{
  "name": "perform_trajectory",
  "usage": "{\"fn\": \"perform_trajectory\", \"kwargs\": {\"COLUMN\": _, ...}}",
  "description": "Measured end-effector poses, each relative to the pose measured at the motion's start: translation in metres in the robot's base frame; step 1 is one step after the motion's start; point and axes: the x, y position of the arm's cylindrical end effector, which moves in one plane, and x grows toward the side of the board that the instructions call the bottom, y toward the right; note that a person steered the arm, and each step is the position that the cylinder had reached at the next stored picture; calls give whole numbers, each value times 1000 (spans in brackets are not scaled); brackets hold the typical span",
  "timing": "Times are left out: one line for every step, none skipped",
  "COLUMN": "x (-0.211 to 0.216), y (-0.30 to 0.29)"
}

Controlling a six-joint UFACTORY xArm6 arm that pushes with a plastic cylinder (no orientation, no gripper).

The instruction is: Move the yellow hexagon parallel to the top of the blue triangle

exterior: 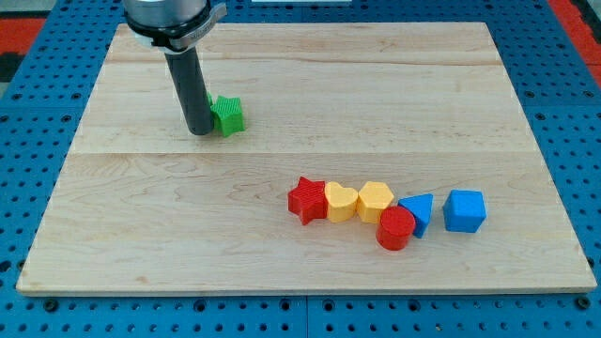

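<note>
The yellow hexagon (pixel 376 198) lies in a row of blocks at the view's lower right, touching the blue triangle (pixel 418 212) on its right and a yellow heart-shaped block (pixel 341 202) on its left. A red cylinder (pixel 395 228) sits just below the hexagon and against the triangle. My tip (pixel 201 131) is far off at the view's upper left, touching the left side of a green star block (pixel 227 115).
A red star block (pixel 306 200) ends the row on the left. A blue cube (pixel 464 210) stands just right of the triangle. The wooden board (pixel 300 84) lies on a blue perforated table.
</note>
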Motion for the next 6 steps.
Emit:
{"fn": "perform_trajectory", "kwargs": {"x": 10, "y": 25}}
{"fn": "perform_trajectory", "kwargs": {"x": 27, "y": 68}}
{"fn": "perform_trajectory", "kwargs": {"x": 57, "y": 54}}
{"fn": "perform_trajectory", "kwargs": {"x": 102, "y": 56}}
{"fn": "perform_trajectory", "kwargs": {"x": 163, "y": 74}}
{"fn": "perform_trajectory", "kwargs": {"x": 219, "y": 123}}
